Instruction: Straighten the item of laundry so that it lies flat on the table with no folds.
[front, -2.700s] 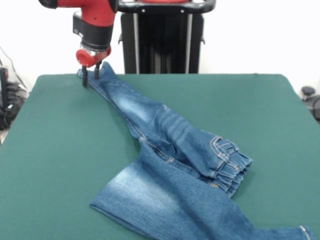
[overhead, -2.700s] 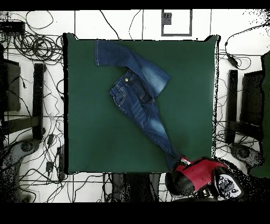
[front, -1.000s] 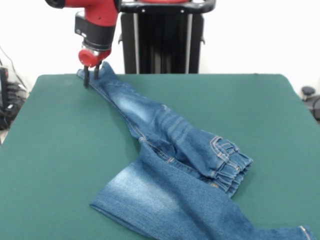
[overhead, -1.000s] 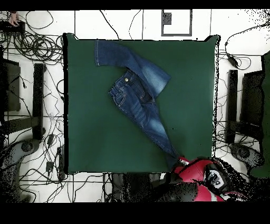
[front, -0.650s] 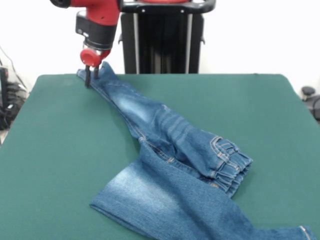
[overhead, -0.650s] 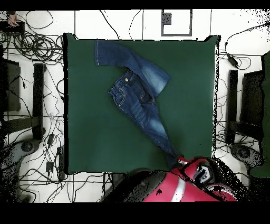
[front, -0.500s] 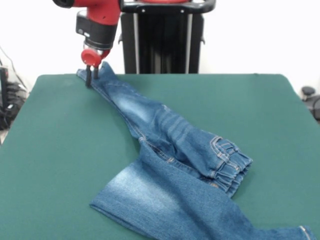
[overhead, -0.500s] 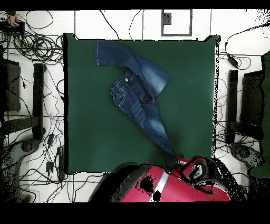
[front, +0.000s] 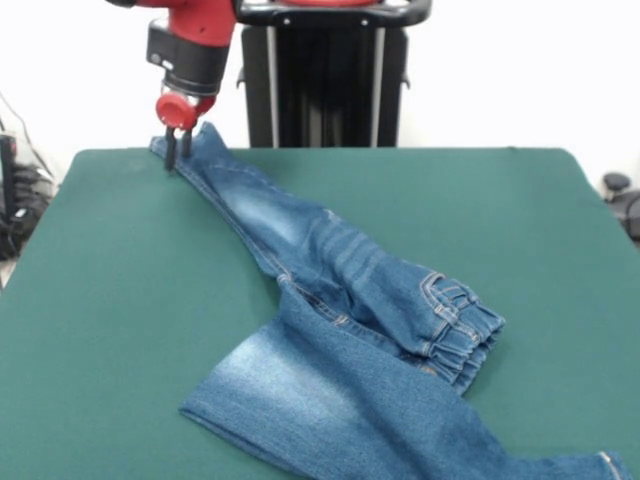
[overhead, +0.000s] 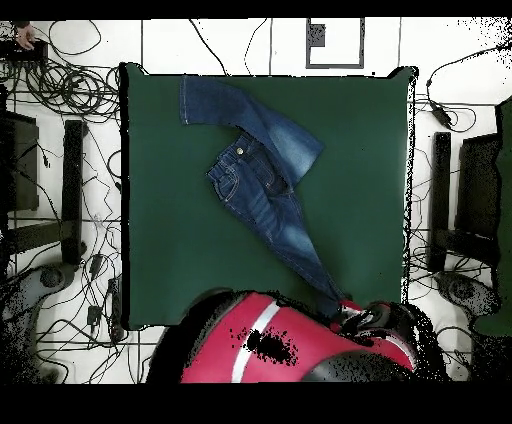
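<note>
The small blue denim jeans (front: 350, 290) lie crumpled on the dark green table (front: 120, 300). One leg stretches to the far left corner. The other leg is folded across the near side toward the bottom right. The gathered waistband (front: 462, 322) is bunched at the right. My gripper (front: 178, 150) hangs at the far left corner, its fingers pinched on the hem of the stretched leg (front: 205, 140). In the overhead view the jeans (overhead: 265, 185) run diagonally to the table's (overhead: 180, 270) bottom right edge. There the red arm (overhead: 290, 345) hides the gripper.
The black pedestal (front: 320, 75) stands behind the table's far edge. Cables (overhead: 70, 70) and dark stands (overhead: 72, 190) crowd the floor around the table. What looks like a person's hand (overhead: 22, 35) shows at the overhead view's top left corner.
The gripper's fingers have drawn closer together on the leg hem and shifted slightly left and away, taking the hem along. In the overhead view the arm has swung across the table's bottom edge.
</note>
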